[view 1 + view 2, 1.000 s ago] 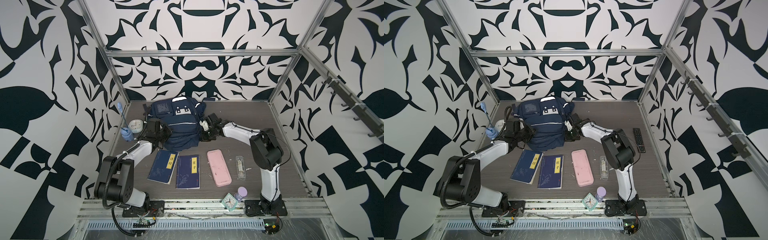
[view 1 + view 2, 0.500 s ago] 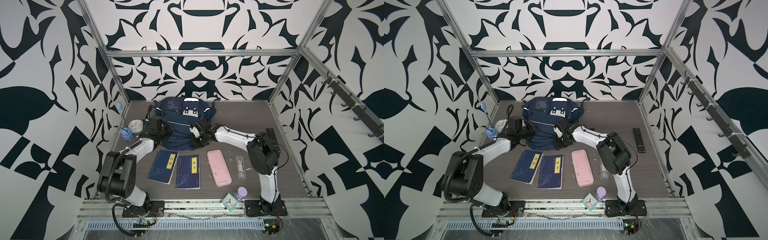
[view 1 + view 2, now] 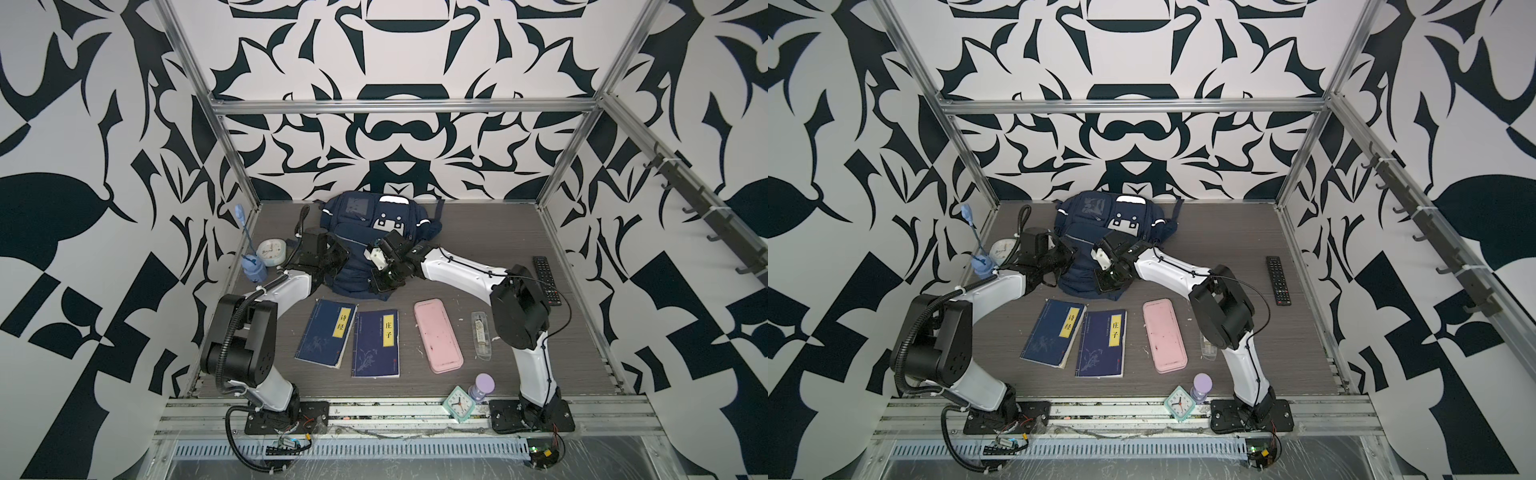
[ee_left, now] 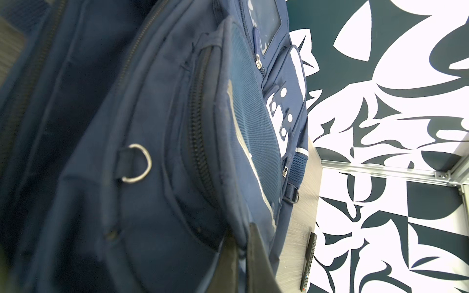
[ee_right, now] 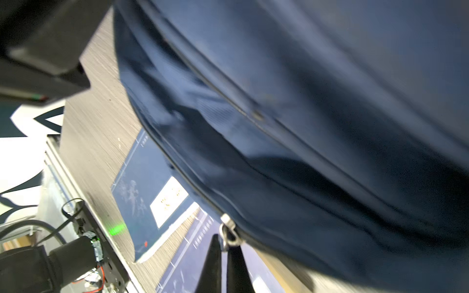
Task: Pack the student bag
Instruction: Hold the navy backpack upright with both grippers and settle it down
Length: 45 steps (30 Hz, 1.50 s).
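My left pincer [image 4: 245,256] is clenched on a fold of navy cloth at the edge of a zipped pocket of the student bag [image 4: 157,192]. Its dark fingers [image 4: 260,263] press together with the fabric between them. My right pincer [image 5: 224,256] is clenched as well, pinching the metal zipper pull [image 5: 228,228] on the bag's near edge, the edge that faces the books.

So the bag sits between my two arms, gripped on its left side and at its near right. It lies at the back middle of the surface [image 3: 478,249], close to the rear wall, with its clear window pocket facing up.

Just in front of the bag two navy books lie flat, side by side. The left book [image 3: 327,332] has a yellow label reading 诗经, and the right book [image 3: 376,343] has one reading 庄子. A pink case [image 3: 437,334] lies beside them.

Both top views hide my fingertips behind my wrists and the cloth, so only the wrist views show the grips. The left wrist view alone shows a metal D-ring [image 4: 137,163] and the clear window pocket [image 4: 264,22] up close, and it catches the remote [image 4: 308,261] edge-on. The right wrist view catches a yellow label too, but it is too blurred to read. A clear case [image 3: 482,336] shows whole in a top view, while in both my right arm stands beside it.
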{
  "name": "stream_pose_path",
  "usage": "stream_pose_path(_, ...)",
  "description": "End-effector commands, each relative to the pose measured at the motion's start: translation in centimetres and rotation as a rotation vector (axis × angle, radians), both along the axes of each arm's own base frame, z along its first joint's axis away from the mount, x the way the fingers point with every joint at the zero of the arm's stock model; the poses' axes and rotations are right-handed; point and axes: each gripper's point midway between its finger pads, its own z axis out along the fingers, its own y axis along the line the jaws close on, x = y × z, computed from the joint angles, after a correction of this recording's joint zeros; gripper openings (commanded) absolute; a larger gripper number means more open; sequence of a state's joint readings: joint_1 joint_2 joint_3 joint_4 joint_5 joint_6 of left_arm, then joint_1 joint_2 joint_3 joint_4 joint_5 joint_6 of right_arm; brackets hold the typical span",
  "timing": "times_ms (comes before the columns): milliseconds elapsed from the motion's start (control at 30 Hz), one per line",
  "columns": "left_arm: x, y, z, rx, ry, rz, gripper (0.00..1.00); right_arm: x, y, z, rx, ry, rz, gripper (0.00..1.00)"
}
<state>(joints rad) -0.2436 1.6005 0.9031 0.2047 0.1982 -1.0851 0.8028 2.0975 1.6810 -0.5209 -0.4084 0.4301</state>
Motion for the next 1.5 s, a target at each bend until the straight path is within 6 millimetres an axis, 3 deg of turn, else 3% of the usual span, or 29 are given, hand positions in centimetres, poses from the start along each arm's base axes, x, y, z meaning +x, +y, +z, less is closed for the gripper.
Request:
stream_pose_path(0, 1.0, -1.1, 2.2, -0.037, -0.065, -0.016, 0.0, -1.5, 3.9, 1.8, 0.11, 0.025, 0.054, 0.0)
stream_pose_path(133, 0.9, -1.2, 2.5, -0.032, -0.069, -0.025, 0.0, -1.0, 4.7, 1.7, 0.143, 0.027, 0.046, 0.0)
stream_pose_path(200, 0.7, -1.2, 2.7, -0.026, -0.073, -0.034, 0.0, -0.7, 4.1, 1.9, 0.133, 0.011, 0.039, 0.0)
stream_pose_path(267, 0.5, -1.2, 2.8, -0.009, -0.073, -0.049, 0.1, -0.5, 3.0, 2.3, 0.128, -0.001, 0.024, 0.0)
stream_pose_path(367, 0.2, -1.1, 3.2, 0.051, -0.068, -0.087, 0.33, 0.1, 0.7, 3.1, 0.133, -0.013, -0.015, 0.0)
stream_pose_path(467, -0.1, -1.3, 3.8, 0.1, -0.073, -0.144, 0.47, 0.4, -1.9, 3.2, 0.12, -0.017, -0.049, 0.0)
stream_pose_path(600, -0.7, -1.5, 4.2, 0.157, -0.061, -0.215, 0.58, 0.9, -6.1, 2.6, 0.091, -0.015, -0.107, 0.0)
stream_pose_path(767, -1.0, -1.6, 3.8, 0.234, -0.027, -0.288, 0.59, 1.8, -11.7, 2.2, 0.076, -0.002, -0.198, 0.0)
stream_pose_path(833, -0.6, -2.2, 3.1, 0.235, -0.002, -0.331, 0.59, 1.8, -13.0, 2.3, 0.078, 0.008, -0.211, 0.0)
stream_pose_path(1067, -0.2, -6.2, 0.1, 0.169, 0.076, -0.465, 0.53, 0.2, -13.0, 1.9, 0.053, 0.046, -0.175, 0.0)
stream_pose_path(1267, -0.4, -7.8, -1.5, 0.152, 0.11, -0.49, 0.51, -0.4, -12.7, 1.0, 0.037, 0.067, -0.156, 0.0)
stream_pose_path(1467, -0.6, -8.1, -2.6, 0.116, 0.116, -0.485, 0.5, -1.2, -10.9, -0.2, 0.036, 0.104, -0.116, 0.0)
